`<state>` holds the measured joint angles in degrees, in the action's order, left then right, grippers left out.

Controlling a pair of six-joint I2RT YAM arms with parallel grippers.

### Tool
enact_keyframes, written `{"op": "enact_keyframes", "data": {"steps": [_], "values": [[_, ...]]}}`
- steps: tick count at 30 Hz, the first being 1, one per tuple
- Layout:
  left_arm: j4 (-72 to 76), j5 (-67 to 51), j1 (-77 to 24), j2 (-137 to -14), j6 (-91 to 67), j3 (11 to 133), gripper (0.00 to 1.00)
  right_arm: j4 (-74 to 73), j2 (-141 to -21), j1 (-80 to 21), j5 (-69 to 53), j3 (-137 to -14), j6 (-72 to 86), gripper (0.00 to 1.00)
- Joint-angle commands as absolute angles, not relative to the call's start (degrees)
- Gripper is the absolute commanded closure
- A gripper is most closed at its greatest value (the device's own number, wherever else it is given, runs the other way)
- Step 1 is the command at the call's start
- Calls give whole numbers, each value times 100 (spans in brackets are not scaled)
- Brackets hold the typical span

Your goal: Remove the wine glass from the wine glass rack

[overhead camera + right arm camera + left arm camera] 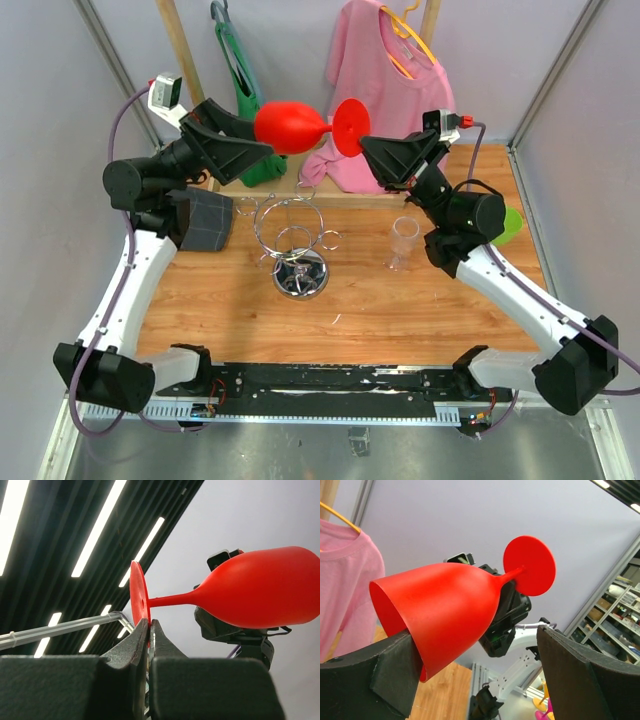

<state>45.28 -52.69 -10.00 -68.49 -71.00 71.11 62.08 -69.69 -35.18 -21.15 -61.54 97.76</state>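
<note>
The glass [292,127] hangs sideways in the air above the rack [297,245], the right gripper [149,627] clamped on its foot and the left gripper [262,148] spread wide around its bowl, one finger touching.

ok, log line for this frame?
wine glass: off wine glass rack, airborne, horizontal | right claw: shut on foot | left claw: open, bowl against one finger
</note>
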Motion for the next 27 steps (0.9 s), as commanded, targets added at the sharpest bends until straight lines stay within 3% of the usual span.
{"op": "enact_keyframes", "data": {"steps": [1,11,19,23,27], "values": [[4799,-5339,-1063,-6565,-7147,7475,12,7079,-7176,-3577,-1884,-5982,9997,99],[4597,-5335,-1061,-6325,-7023,7430,53,7551,-7821,-3577,-1986,-6145,10323,99],[4404,-5230,-1063,-6199,-6988,7476,99,8096,-8135,-3577,-1894,-5970,10526,99],[4291,-5229,-1062,-6170,-6825,7595,100,8458,-8319,-3552,-2030,-5965,10631,98],[3876,-5239,-1047,-6288,-6273,7955,100,8097,-8044,-3381,-2636,-6028,10342,76]]}}
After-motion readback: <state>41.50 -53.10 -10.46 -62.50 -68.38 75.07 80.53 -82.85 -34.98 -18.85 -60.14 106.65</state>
